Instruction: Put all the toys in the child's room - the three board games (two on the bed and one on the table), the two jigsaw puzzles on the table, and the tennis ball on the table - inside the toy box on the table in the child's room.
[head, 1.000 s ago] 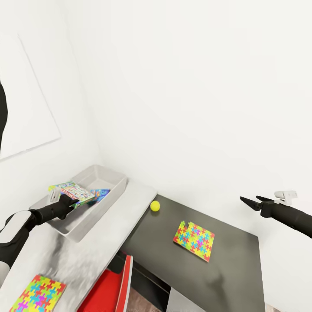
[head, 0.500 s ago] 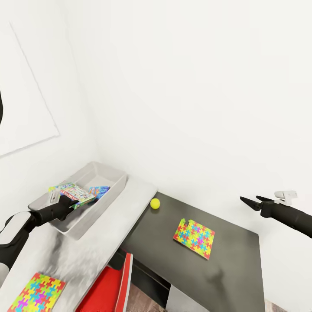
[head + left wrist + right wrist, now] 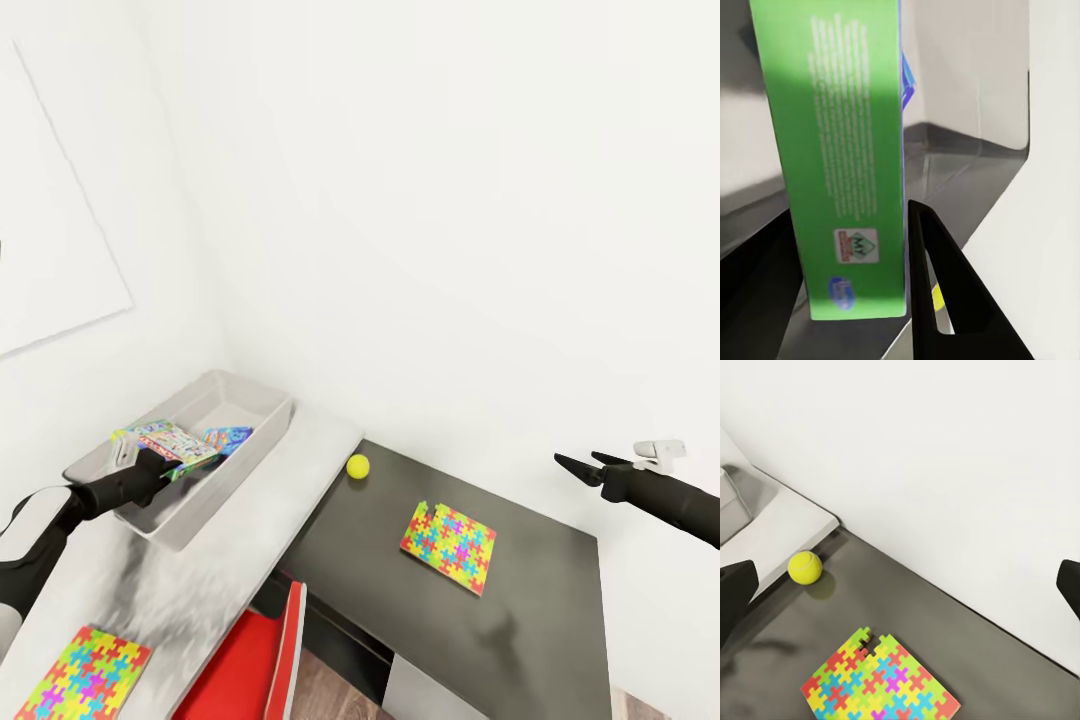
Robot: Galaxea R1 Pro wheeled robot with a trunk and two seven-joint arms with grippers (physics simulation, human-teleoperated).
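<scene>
The light-grey toy box stands on the pale table top. My left gripper is shut on a green board game and holds it tilted over the box's inside. In the left wrist view the game's green back sits between the black fingers. A blue board game lies in the box. The tennis ball and a jigsaw puzzle rest on the dark lower section. A second puzzle lies on the pale top. My right gripper hangs open, high above the puzzle and ball.
A red chair is tucked under the table's edge near the dark section. White walls close the corner behind the table, and a framed picture hangs on the left wall. Wood floor shows below the chair.
The head view has shifted slightly. My left gripper still holds the green board game over the toy box, at nearly the same spot. The right arm has not moved.
</scene>
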